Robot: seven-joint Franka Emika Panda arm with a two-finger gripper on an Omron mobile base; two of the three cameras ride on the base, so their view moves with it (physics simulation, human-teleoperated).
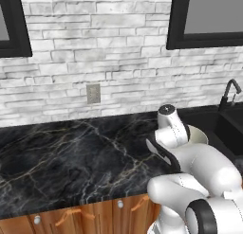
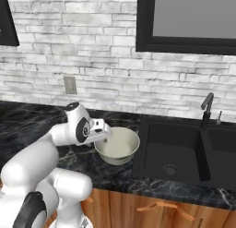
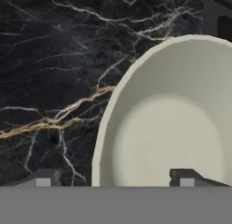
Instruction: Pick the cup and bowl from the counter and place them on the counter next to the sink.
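1. The bowl point(image 2: 118, 146) is upright on the counter point(image 1: 61, 157), just beside the sink's point(image 2: 177, 153) left edge and about midway between the counter's front edge and the wall.
2. In the hand view the gripper point(image 3: 115, 181) straddles the bowl's point(image 3: 172, 119) near rim: one fingertip point(image 3: 43, 180) is outside over the counter point(image 3: 50, 60), the other point(image 3: 186, 178) is inside the bowl.
3. The jaws stand apart, with the rim between them; I cannot tell whether the fingers touch it or grip it.
4. In the right base view the hand reaches the bowl's left rim from the left.
5. In the left base view the arm hides most of the bowl point(image 1: 200, 135); only a pale edge shows behind the wrist.
6. A faucet point(image 2: 206, 109) stands at the sink's back edge.
7. An outlet point(image 1: 93, 93) is on the brick wall above the counter's back edge.
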